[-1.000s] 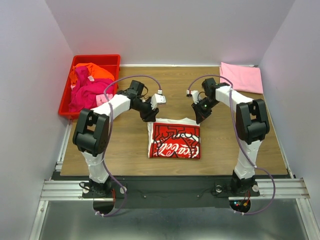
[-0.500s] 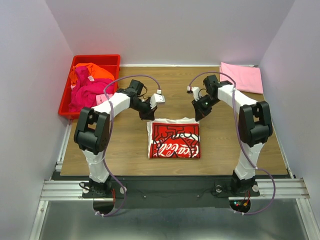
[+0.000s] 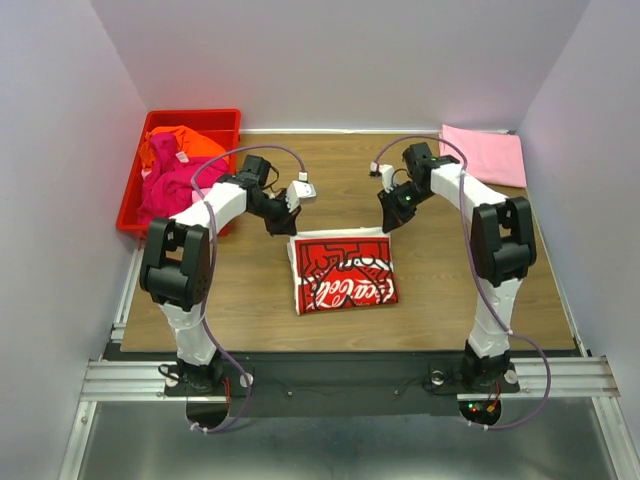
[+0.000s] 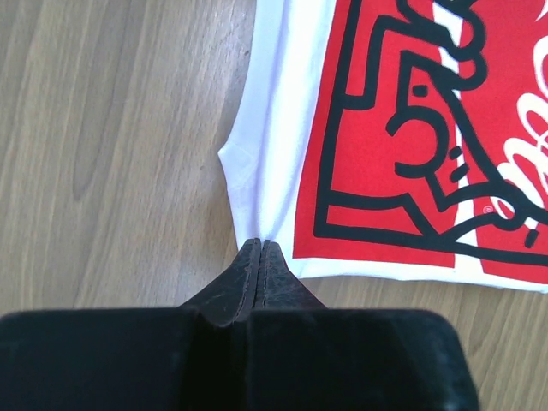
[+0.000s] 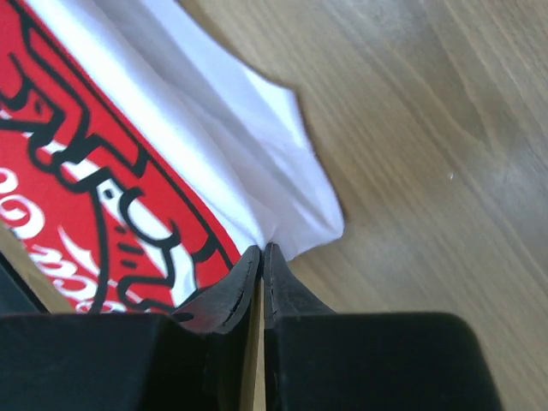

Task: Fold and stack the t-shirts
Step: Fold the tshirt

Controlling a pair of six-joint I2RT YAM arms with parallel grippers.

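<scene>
Overhead camera looks down on the table (image 3: 250, 290); wrist cameras closely share the white t-shirt (image 3: 345, 275).

Wood table (image 3: 250, 290): white tee (image 3: 343, 273), pink tee (image 3: 487, 155)

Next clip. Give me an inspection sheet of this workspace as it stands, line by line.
Surface: wooden table, no stains seen.
Job's things: white tee folded at centre; pink tee folded flat at the far right corner; orange tee and magenta tee heaped in the red bin, far left.
Clutter: nothing seen.
Grippers: left gripper shut on the white tee's far left corner; right gripper shut on its far right corner.
Cables: purple cable looped along each arm, off the cloth.
Surroundings: plain walls; metal rail at the near edge.
</scene>
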